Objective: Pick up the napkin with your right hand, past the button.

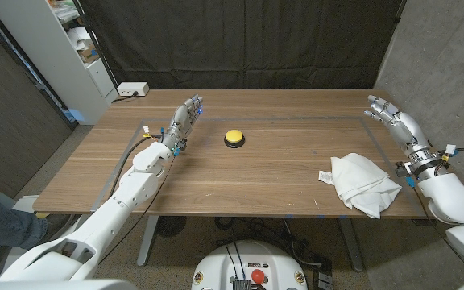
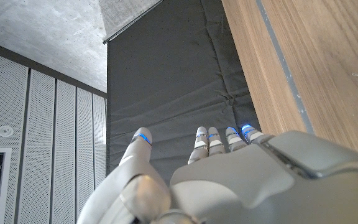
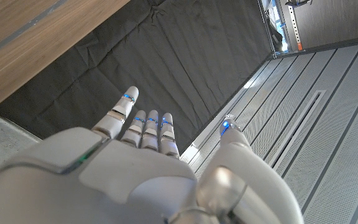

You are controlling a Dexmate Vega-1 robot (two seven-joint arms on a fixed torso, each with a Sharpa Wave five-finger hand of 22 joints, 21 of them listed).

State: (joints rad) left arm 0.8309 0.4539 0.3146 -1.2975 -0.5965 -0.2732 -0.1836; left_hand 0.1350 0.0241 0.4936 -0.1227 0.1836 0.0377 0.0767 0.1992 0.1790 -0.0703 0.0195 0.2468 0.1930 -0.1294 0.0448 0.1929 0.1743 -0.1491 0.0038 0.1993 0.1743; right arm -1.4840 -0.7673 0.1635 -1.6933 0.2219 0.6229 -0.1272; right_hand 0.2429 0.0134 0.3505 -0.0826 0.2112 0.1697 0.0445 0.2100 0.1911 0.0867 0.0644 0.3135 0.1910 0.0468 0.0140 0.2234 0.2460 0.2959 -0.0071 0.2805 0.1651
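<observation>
One white napkin [image 1: 362,184] lies nearest to me, folded loosely and rumpled, close to the near edge of the wooden surface [image 1: 280,197] on my right side, with a small printed tag at its left corner. It sits flat and free, nothing on it or against it, which I judge leaves it easy to pinch from above at one of its raised folds.

My right robot hand [image 1: 387,111] is farther out than the napkin, raised near the right edge of the surface, fingers spread and extended, holding nothing. The right wrist view shows the same hand [image 3: 148,162] with fingers straight and thumb apart, pointing out toward the black curtain. So the napkin lies back toward me and a little inward from that hand, well apart from it; I judge I must draw the hand back and lower it to reach the cloth.

The yellow button [image 1: 234,138] sits near the middle of the surface, well to the left of the napkin and clear of it.

My left robot hand [image 1: 185,119] stands just left of the button, fingers stretched forward, empty. I judge it is parked out of the way, since the task belongs to the right.
</observation>
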